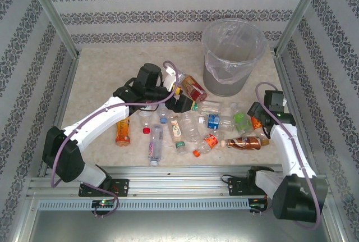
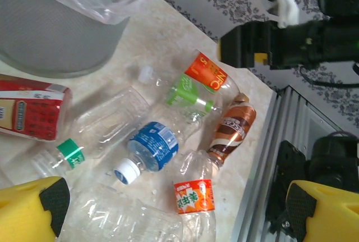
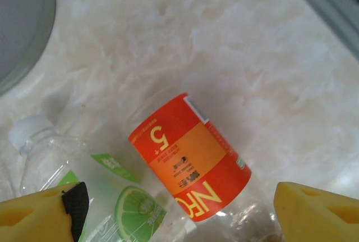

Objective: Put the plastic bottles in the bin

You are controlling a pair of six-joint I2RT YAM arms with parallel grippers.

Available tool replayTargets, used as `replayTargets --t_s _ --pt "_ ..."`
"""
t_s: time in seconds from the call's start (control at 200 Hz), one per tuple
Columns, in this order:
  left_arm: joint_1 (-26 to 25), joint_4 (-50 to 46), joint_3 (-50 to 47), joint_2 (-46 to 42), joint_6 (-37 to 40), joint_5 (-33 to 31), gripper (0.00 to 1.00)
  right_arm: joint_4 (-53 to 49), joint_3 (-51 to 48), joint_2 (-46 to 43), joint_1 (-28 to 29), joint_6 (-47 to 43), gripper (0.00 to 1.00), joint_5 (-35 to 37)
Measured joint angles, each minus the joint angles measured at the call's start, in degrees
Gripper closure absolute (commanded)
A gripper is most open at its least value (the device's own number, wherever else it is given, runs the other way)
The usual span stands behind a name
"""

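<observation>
Plastic bottles (image 1: 189, 128): about a dozen, clear, with coloured labels and caps, laid flat in a loose heap at mid-table (image 1: 101, 68). Bin (image 1: 224, 79): translucent grey, bag-lined, stood upright just behind the heap. Orange-labelled bottle (image 3: 190, 158): below the right gripper (image 3: 179, 205), whose fingers are set wide; crowded by a lime-labelled bottle (image 3: 129, 208) alongside. Left gripper (image 2: 174, 200): spread fully wide above a blue-labelled bottle (image 2: 154, 146). A red-labelled bottle (image 2: 28, 110) is seen by the bin's base.
</observation>
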Motion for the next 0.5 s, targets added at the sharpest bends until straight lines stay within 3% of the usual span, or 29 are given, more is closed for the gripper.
replayTargets --t_s 0.14,0.5 --pt "-1.7 -0.13 -0.63 -0.48 1.14 -0.68 0.0 -0.85 1.2 3.91 -0.5 -0.7 0.17 -2.97" --pt "-4.96 2.82 -6.73 -4.72 1.22 -9.73 0.0 -1.29 2.51 11.23 -3.96 -1.46 0.15 -5.55"
